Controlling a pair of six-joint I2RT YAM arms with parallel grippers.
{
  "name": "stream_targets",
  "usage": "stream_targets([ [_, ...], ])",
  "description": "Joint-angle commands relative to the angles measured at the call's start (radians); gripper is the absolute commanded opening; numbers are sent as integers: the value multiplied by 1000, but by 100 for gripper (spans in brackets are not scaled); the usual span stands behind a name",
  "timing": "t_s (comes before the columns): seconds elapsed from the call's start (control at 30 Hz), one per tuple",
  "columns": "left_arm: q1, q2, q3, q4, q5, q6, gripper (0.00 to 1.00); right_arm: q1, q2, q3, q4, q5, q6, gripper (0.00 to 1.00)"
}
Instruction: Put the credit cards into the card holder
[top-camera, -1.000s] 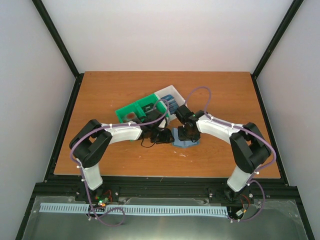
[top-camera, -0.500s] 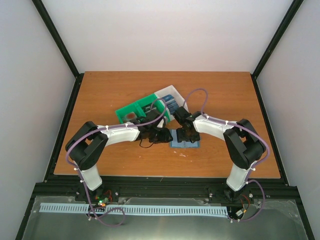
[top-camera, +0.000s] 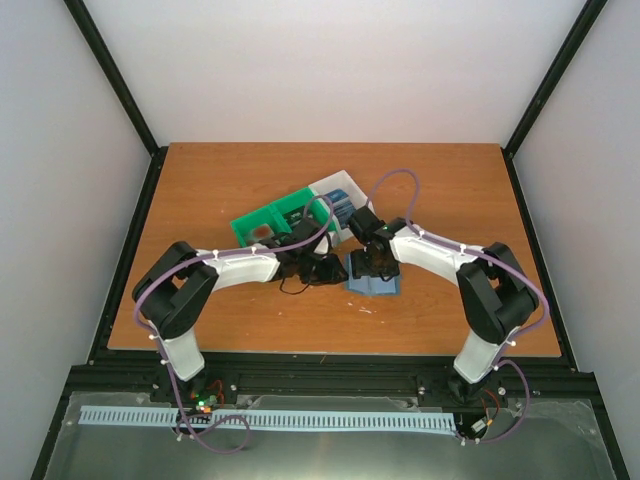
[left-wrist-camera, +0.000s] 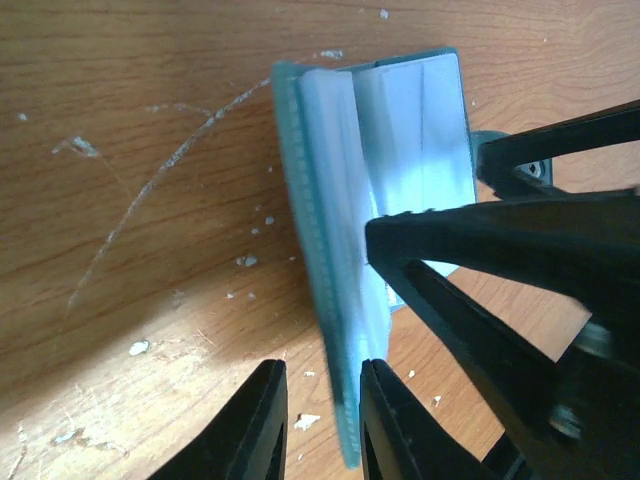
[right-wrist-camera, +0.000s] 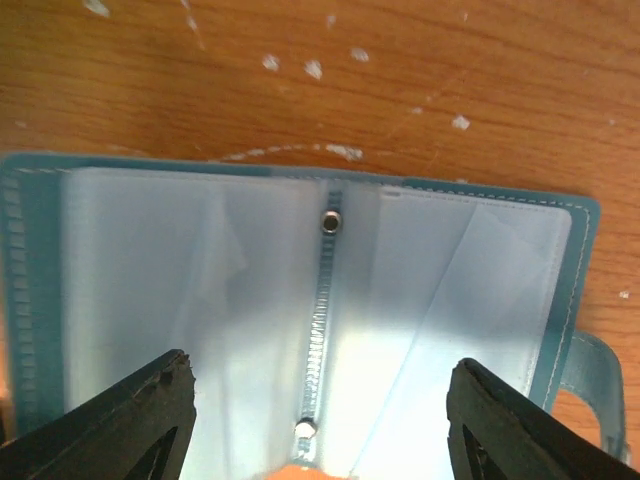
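Two grippers at the open card holder (top-camera: 372, 278), no card in hand

We read this as a spreading step. The holder lies unfolded on the table (top-camera: 200, 180) between the arms, and the right gripper (right-wrist-camera: 320, 365) comes down over its spine with its jaws spread wide, probably to keep the clear sleeves flat. The left gripper (left-wrist-camera: 320, 370) is narrow, the holder's outer edge standing between its fingers with wood showing on one side, so it does not look pinched. Every sleeve we can see is empty. The credit cards (top-camera: 340, 208) sit behind in the white bin (top-camera: 338, 180), beside the green bin (top-camera: 262, 222), whose contents we cannot make out.
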Motion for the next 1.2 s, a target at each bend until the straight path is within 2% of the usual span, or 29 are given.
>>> stream_targets([
  [0.0,7,24,-10,45,25,8,23,19,-49,37,-10,-24,-10,70],
  [0.37,9,39,-36,61,28,-9,17,33,35,62,12,-58,-60,71],
  [0.63,10,42,-39,69,45,-4,2,31,65,49,40,-137,-94,71],
  [0.77,11,42,-38,72,46,-4,1,32,81,40,43,-136,-93,70],
  [0.93,11,38,-41,70,39,-4,1,32,101,33,26,-65,-82,64],
  [1.17,10,33,-41,59,22,-5,1,32,109,37,-5,28,-58,47],
])
